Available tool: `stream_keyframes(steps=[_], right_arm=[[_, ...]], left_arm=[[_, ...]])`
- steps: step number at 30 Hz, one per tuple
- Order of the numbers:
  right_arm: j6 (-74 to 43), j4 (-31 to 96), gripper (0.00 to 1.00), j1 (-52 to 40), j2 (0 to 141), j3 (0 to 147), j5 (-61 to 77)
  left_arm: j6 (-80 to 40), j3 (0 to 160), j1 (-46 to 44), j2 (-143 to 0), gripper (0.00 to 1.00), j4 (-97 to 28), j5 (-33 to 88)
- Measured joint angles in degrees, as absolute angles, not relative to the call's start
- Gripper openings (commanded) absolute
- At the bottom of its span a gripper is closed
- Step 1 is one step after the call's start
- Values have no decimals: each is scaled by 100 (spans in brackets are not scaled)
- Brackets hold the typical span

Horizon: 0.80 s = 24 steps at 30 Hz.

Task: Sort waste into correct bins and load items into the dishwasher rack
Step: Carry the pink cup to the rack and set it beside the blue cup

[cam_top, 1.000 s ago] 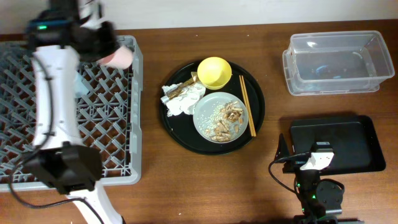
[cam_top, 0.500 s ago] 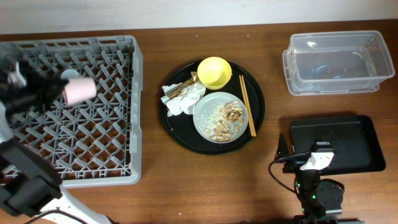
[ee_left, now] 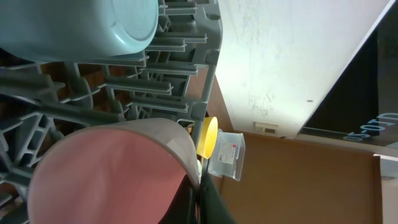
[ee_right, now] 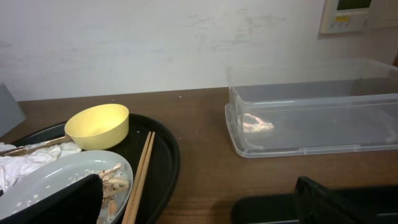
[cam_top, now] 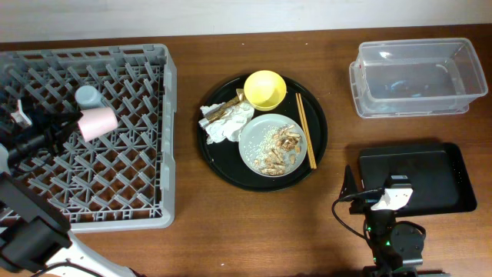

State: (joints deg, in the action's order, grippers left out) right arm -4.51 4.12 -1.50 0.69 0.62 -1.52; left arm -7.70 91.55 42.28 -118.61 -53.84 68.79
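Observation:
My left gripper (cam_top: 75, 123) is shut on the rim of the pink cup (cam_top: 100, 122), which lies on its side over the grey dishwasher rack (cam_top: 167, 146). The light blue cup (cam_top: 87, 97) stands just behind it. In the left wrist view my fingers (ee_left: 199, 199) pinch the pink cup's wall (ee_left: 106, 174), below the blue cup (ee_left: 87, 25). The yellow bowl (cam_top: 265, 89), the grey plate (cam_top: 254, 138) with food scraps (cam_top: 278, 150), the napkins (cam_top: 227, 123) and the chopsticks (cam_top: 306, 131) lie on the round black tray. My right gripper (cam_top: 378, 188) is open and empty.
The round black tray (cam_top: 231, 173) sits mid-table. The clear tub (cam_top: 413, 45) stands at the back right, and the flat black tray (cam_top: 438, 177) lies in front of it, beside my right gripper. The right wrist view shows the tub (ee_right: 317, 106) and the chopsticks (ee_right: 142, 174).
My left arm carried the pink cup from the rack's far right corner to near its centre, down beside the blue cup. The right arm has not moved.

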Motion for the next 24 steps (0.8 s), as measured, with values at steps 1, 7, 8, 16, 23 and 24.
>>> stream_keyframes(steps=[1, 7, 8, 16, 23, 24], right_arm=[[-449, 412, 98, -150, 69, 62, -150], [-449, 412, 98, -150, 69, 62, -152], [-449, 412, 98, -150, 69, 62, -152], [-449, 412, 98, -150, 69, 62, -152], [-454, 412, 98, -150, 69, 62, -150], [-456, 412, 98, -150, 69, 62, -152]], left_arm=[[-775, 9148, 4228, -11861, 0, -5378, 6869], [-862, 9146, 4228, -11856, 0, -5352, 6785], [-873, 9146, 4228, -11856, 0, -5349, 6764], [-1278, 9045, 4224, -11655, 15, -5033, 6230], [-1315, 8995, 4357, -11644, 18, -4838, 5334], [-1315, 8993, 4375, -11646, 16, -4838, 5201]])
